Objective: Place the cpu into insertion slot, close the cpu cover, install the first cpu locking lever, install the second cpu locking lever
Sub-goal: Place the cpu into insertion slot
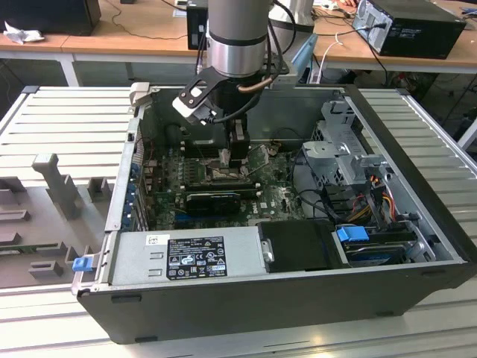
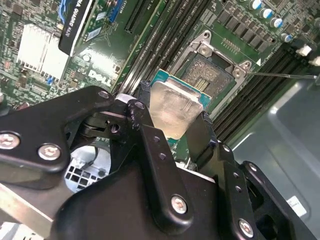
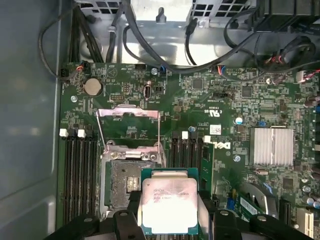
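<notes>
Closest of all, the hand (image 3: 169, 215) has its two fingers (image 2: 152, 145) pinched on opposite edges of the chip (image 3: 167, 197) and holds it flat, pale metal face up. The chip is not seated. In both wrist views it hangs above the board, overlapping one edge of the socket (image 3: 125, 186) and partly covering the green board beside it.

The socket itself is bare (fine contacts show across its dark floor) and has a silvery metal rim. At its far edge the cover (image 3: 129, 125) is swung open, a thin grey frame with a cut-out middle. In the second wrist view a thin wire lever (image 2: 280, 75) sticks out from one corner of the socket. Rows of dark memory slots (image 3: 80, 170) run along both sides of the socket.

Farther across the board are a finned silver heat sink (image 3: 272, 146) and a coin battery (image 3: 92, 86).

In the exterior view the arm (image 1: 237, 45) reaches straight down into an open computer case (image 1: 406, 149). A long black card (image 1: 212, 200) sits just beside the hand, and a grey power supply (image 1: 186, 253) fills the case's near side. The case lies on a ribbed metal table (image 1: 67, 119).
</notes>
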Available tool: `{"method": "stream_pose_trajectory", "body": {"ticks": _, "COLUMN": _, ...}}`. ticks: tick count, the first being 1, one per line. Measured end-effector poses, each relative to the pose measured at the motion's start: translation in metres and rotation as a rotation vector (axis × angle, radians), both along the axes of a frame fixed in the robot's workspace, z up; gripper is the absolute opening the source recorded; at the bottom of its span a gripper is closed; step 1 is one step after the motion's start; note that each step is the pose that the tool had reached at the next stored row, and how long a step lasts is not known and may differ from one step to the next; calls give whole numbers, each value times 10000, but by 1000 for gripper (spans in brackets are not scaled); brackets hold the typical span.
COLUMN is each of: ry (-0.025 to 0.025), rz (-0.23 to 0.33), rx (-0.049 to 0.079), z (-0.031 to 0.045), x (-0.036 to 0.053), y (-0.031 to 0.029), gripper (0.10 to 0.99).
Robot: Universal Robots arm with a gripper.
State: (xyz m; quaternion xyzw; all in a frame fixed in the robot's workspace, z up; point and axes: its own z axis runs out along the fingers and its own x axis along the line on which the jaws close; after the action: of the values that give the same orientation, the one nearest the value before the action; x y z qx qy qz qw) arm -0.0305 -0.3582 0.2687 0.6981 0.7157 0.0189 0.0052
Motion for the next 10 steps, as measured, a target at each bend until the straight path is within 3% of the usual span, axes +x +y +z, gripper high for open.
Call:
{"method": "stream_pose_trajectory", "body": {"ticks": 6, "ry": 0, "rz": 1, "rx": 1, "z": -183, "x": -8, "y": 154, "gripper": 529}}
{"method": "stream_pose_trajectory", "body": {"ticks": 10, "ry": 0, "rz": 1, "rx": 2, "z": -263, "x": -35, "y": 213, "gripper": 529}}
